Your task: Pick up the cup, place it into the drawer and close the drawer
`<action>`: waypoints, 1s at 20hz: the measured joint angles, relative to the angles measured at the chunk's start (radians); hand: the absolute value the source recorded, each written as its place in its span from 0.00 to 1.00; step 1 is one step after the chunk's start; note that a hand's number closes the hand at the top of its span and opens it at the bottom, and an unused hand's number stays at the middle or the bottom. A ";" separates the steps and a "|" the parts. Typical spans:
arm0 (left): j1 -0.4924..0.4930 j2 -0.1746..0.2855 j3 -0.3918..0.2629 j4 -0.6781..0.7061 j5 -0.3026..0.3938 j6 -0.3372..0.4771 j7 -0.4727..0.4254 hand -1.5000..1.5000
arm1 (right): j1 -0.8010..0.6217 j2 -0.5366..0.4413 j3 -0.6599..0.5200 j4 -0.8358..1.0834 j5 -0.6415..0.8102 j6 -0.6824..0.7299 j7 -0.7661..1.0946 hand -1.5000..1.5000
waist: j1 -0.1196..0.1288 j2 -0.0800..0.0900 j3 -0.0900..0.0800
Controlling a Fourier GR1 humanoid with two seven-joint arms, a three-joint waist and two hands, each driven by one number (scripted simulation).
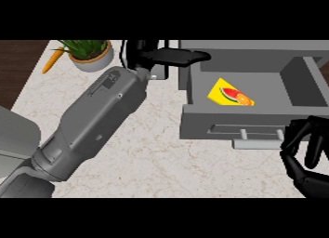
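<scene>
I see left robot hand (173, 56) at 12 o'clock by the open drawer's (208, 122) back-left corner, grip I cannot tell | cup: I cannot find it | right robot hand (311, 179) at 4 o'clock, fingers curled in, empty

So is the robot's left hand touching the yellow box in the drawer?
Apart. The head view shows bare drawer floor between the left hand, at the back corner, and the yellow box.

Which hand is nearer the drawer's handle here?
The right hand, at the lower right beside the handle; the left hand is up by the far left corner of the drawer.
</scene>
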State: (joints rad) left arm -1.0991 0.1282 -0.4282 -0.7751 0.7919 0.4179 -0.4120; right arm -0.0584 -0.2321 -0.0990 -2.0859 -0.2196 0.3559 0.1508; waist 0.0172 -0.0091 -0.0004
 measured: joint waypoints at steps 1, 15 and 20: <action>0.031 0.013 -0.001 -0.040 -0.001 0.012 0.011 0.00 | 0.009 -0.005 0.007 -0.005 0.022 0.006 -0.004 1.00 | 0.003 -0.001 0.000; 0.532 0.319 0.073 -0.584 0.034 -0.041 0.130 0.00 | 0.000 -0.045 0.102 0.087 0.321 0.013 -0.045 1.00 | 0.011 0.004 0.000; 0.658 0.364 0.100 -0.641 0.048 -0.114 0.101 0.00 | -0.018 -0.107 0.194 0.160 0.555 0.000 -0.161 1.00 | 0.015 0.008 0.000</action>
State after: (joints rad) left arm -0.4407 0.4918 -0.3277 -1.4162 0.8403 0.3041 -0.3107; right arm -0.0760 -0.3394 0.0953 -1.9260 0.3355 0.3559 -0.0107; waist 0.0325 -0.0013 -0.0001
